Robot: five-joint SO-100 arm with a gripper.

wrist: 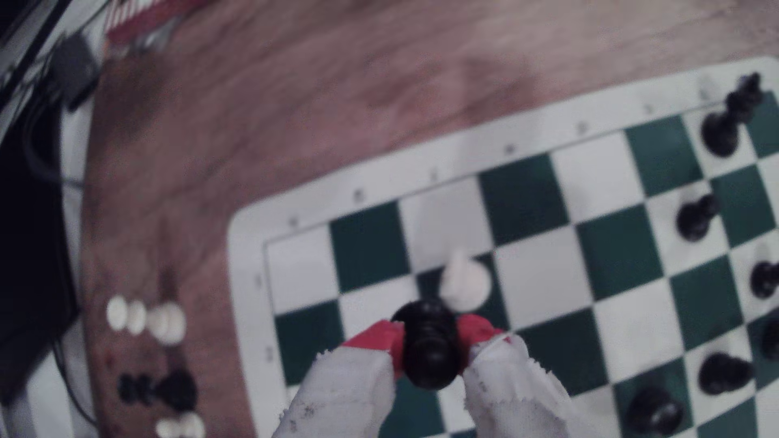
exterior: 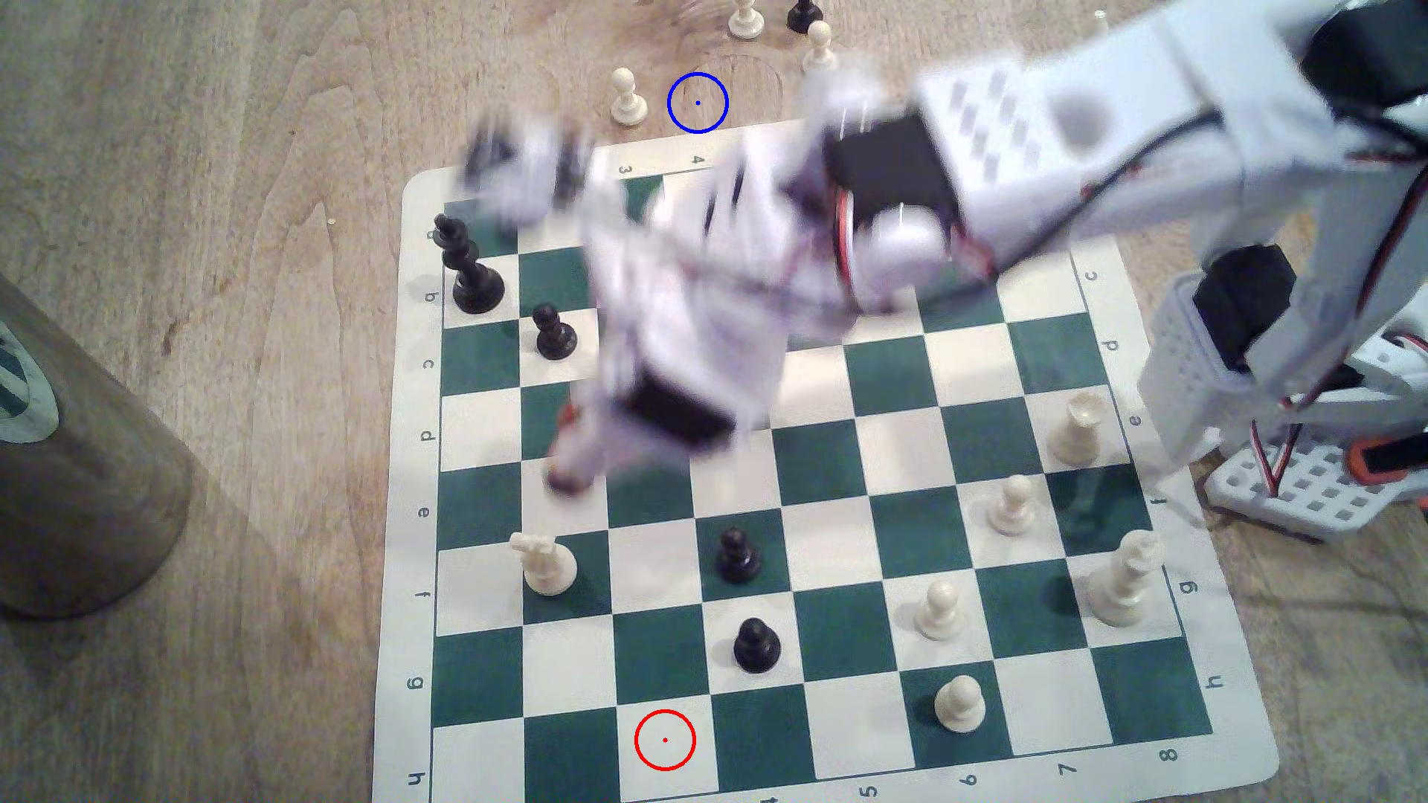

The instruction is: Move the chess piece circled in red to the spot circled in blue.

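In the wrist view the chess piece [wrist: 430, 349], a glossy black pawn, sits clamped between my two red-tipped, white-wrapped fingers [wrist: 371, 341], lifted above the green-and-white board [wrist: 253, 269]. My gripper [wrist: 430, 335] is shut on it. In the exterior view the arm is motion-blurred, and the gripper [exterior: 566, 463] hangs over the board's left-centre squares. The spot [exterior: 698, 102], a blue ring with a centre dot, lies on bare wood just beyond the board's far edge. The red ring [exterior: 664, 740] encloses a bare white square near the board's front edge.
A white pawn [exterior: 627, 99] stands just left of the blue ring, and more captured pieces [exterior: 819, 46] stand behind it. Black pawns [exterior: 738, 556] [exterior: 756, 645] [exterior: 555, 333], a tall black piece [exterior: 471, 270] and white pieces [exterior: 547, 564] stand on the board. A brown cylinder [exterior: 77, 463] stands at far left.
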